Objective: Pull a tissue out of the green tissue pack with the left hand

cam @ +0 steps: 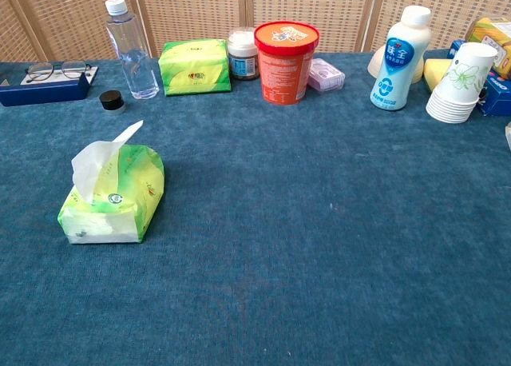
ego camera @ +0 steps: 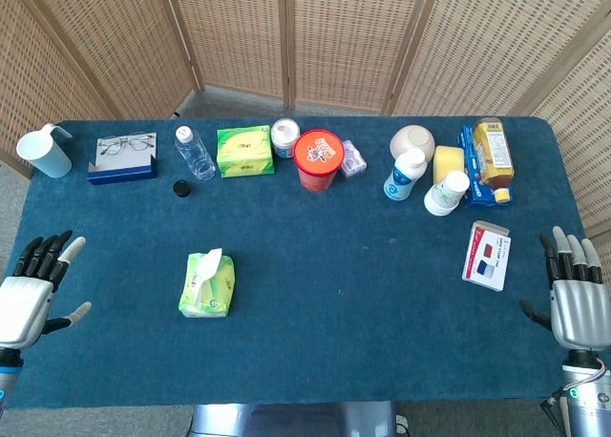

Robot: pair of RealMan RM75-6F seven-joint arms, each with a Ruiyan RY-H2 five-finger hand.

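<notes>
Left hand (ego camera: 27, 299) and right hand (ego camera: 578, 303) spread, holding nothing, tissue (cam: 100, 154) poking from green tissue pack (cam: 112, 198)

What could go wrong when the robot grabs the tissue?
The green tissue pack is soft and nothing holds it down, so it might lift or slide along with the tissue. The tissue looks thin and could tear. The left hand starts open and well off to the side, so it might miss.

Left hand (ego camera: 29, 301) and right hand (ego camera: 576, 299) hover open-fingered.
</notes>
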